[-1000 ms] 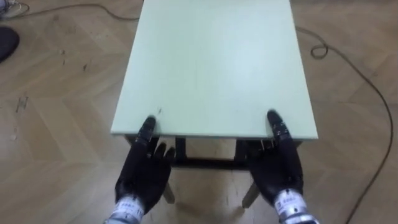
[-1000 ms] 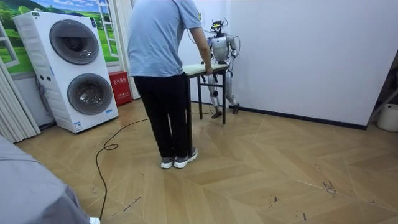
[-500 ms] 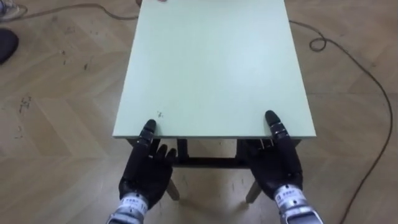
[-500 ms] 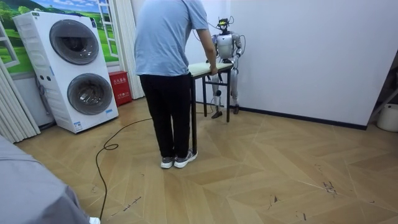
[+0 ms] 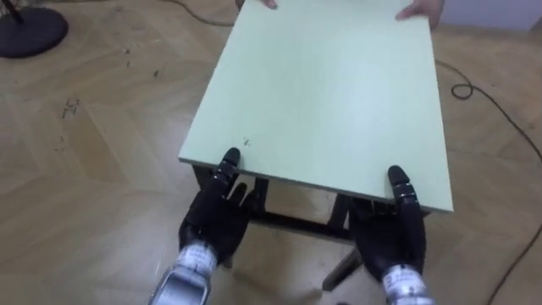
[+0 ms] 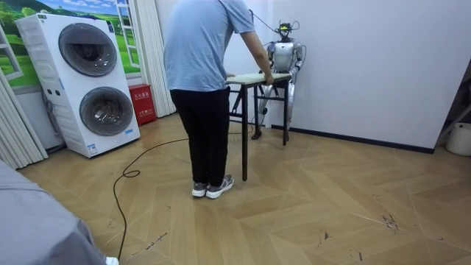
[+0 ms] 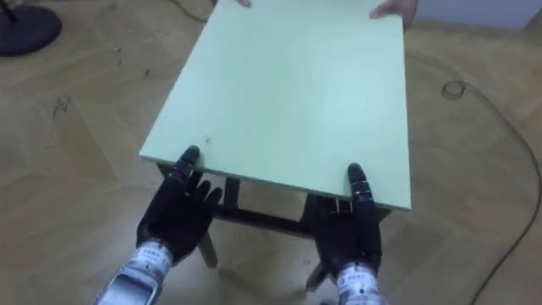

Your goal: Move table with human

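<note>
At the eye views' upper left a dark round stand base (image 5: 30, 30) sits on the wooden floor (image 5: 93, 169). Next comes the left hand (image 5: 212, 227), at the near left corner of the table (image 5: 326, 93). Its thumb lies on top of the pale green worktop (image 7: 288, 102), and its fingers (image 5: 240, 194) reach up under the near edge, so the hand is clamped on that edge from above and below. The table runs away from the robot at a slight slant. At its far edge a person's hands (image 5: 421, 10) rest on the two far corners. The right hand (image 5: 396, 237) holds the near right corner the same way, thumb on top and fingers tucked beneath against the dark frame, grasping the edge, though their tips are partly lost in shadow. A few small dark specks mark the top near the left thumb, and nothing on it can be read as writing. In the room view, from its left, two stacked washing machines (image 6: 88, 81) stand against the wall with a small red box (image 6: 141, 103) beside them; the print on the box is too small to make out. The person (image 6: 202, 81) stands with their back to the camera at the table's near end, both arms stretched out to it. The robot stands at the far end, close to the white wall (image 6: 368, 66).
</note>
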Tool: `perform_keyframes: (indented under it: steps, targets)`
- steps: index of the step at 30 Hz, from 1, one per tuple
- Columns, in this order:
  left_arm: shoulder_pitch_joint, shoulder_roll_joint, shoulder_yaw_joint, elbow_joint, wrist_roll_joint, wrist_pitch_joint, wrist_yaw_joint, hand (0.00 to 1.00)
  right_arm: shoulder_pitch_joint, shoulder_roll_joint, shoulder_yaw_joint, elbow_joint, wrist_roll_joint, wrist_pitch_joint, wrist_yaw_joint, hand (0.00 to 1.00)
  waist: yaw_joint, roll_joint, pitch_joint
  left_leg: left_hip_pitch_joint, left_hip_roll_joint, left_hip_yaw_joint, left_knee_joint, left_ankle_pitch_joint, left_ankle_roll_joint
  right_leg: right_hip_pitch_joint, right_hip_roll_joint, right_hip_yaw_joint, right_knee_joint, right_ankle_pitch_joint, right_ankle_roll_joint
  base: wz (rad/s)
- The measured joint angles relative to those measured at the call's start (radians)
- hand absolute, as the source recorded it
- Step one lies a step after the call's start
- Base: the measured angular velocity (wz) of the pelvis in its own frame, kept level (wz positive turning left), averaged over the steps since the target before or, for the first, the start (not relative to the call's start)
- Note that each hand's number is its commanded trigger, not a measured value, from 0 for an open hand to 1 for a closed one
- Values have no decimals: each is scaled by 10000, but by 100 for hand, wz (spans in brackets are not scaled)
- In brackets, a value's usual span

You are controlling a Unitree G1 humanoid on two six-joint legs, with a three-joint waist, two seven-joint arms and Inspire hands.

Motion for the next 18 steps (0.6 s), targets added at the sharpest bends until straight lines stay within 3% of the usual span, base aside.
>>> perform_keyframes:
  steps: [1,3,4,6,9,12,18]
  targets:
    - [-2,-26,-10,-12,-4,-6,-7,100,25,-36,3,-90,-25,-30,3,100,41,53,4,96,-74,93,-273,127,72,85,31,-81,270,-361,56,-7]
    - [0,-107,-42,-53,-3,-193,-38,100,-43,-81,27,-148,-42,-169,44,100,433,92,-16,560,-476,331,-1855,956,142,939,260,-192,-265,-1027,69,-41]
    - [-1,-121,-40,-55,-3,-226,-58,100,-60,-90,52,-147,-18,-184,47,100,475,83,-20,657,-547,346,-2227,1156,163,1255,339,-287,-610,-1053,31,-24]
    - [38,-73,62,-101,-2,-256,-90,100,-147,-105,241,-127,4,-279,46,100,620,-1,-46,937,-865,341,-3383,1859,126,2414,926,-338,-2407,-736,-25,-19]
    - [86,-50,213,-121,-6,-247,-82,100,-430,-224,521,7,23,-480,-41,100,926,-48,-45,1022,-1131,190,-3705,2115,4,3092,1042,-632,-3884,-724,34,-33]
    - [144,-15,237,-126,-6,-249,-47,100,-410,-229,580,13,22,-597,-90,100,753,-189,6,1184,-1127,-218,-3866,2337,-208,3355,1202,-889,-4169,-745,-79,26]
    - [205,76,237,-157,-74,-244,-57,100,-416,-259,617,12,16,-610,-90,100,817,-305,47,1176,-1032,-467,-4043,2473,-425,3463,1386,-1167,-4304,-860,-313,13]
